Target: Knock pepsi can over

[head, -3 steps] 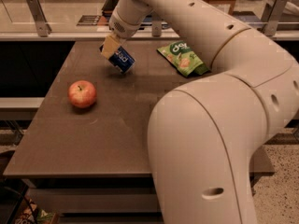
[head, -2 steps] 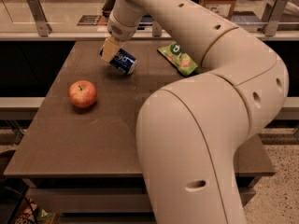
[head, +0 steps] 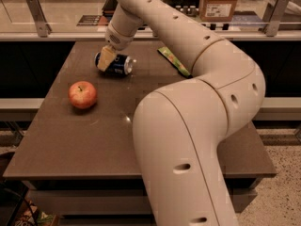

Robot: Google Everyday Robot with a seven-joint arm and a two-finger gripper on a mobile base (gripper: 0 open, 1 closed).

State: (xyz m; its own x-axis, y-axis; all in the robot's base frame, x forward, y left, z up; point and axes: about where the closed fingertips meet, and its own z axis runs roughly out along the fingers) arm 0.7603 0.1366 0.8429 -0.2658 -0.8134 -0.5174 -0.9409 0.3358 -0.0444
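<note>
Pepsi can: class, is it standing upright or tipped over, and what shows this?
Tipped over. The pepsi can lies lengthwise on the table, its silver top pointing sideways; the gripper is at its other end.

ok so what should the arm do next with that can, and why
Probably lift the gripper up and away from the pepsi can. The can already looks to lie on its side on the table, silver top pointing right, with the gripper against its left end; more pushing would likely just roll it.
</note>
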